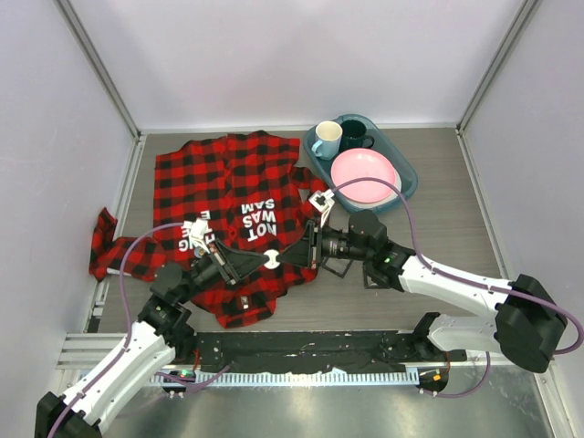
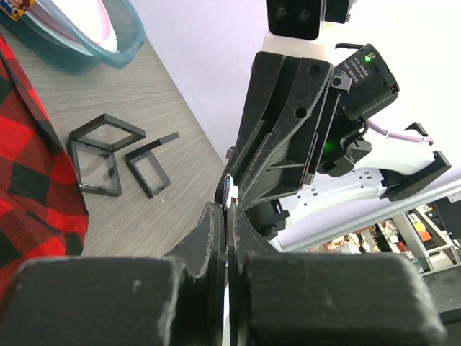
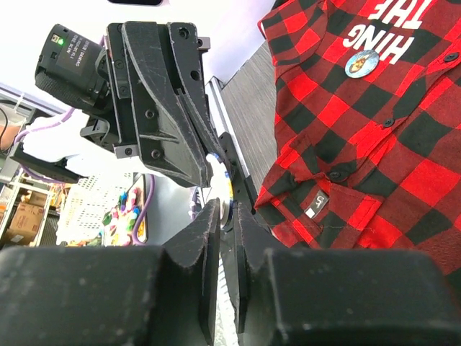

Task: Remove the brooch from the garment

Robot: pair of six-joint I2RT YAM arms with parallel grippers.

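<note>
Where the two claws meet tip to tip, a small white disc (image 1: 272,258) sits between them, showing a yellow and blue edge in the wrist views. The left claw (image 1: 265,259) is clamped tight on it. The right claw (image 1: 281,257) has its jaws drawn in to a narrow gap at the disc's edge; whether it grips cannot be told.

Just beyond lies the red-and-black checked shirt (image 1: 228,182), spread flat over the left half of the worktop (image 1: 438,228), with white block lettering and one sleeve trailing to the left edge. A round brooch (image 3: 361,63) rests on the cloth just beside the lettering, apart from both claws. Near the right claw stand small black open frames (image 2: 108,155). At the far right a teal tray (image 1: 406,187) holds a pink plate (image 1: 363,175), a pale mug (image 1: 326,139) and a dark mug (image 1: 356,137). The worktop is grey wood-grain, boxed in by plain white walls.

The left arm reaches up and rightward over the shirt's near hem; the right arm stretches low leftward, both claws level.
</note>
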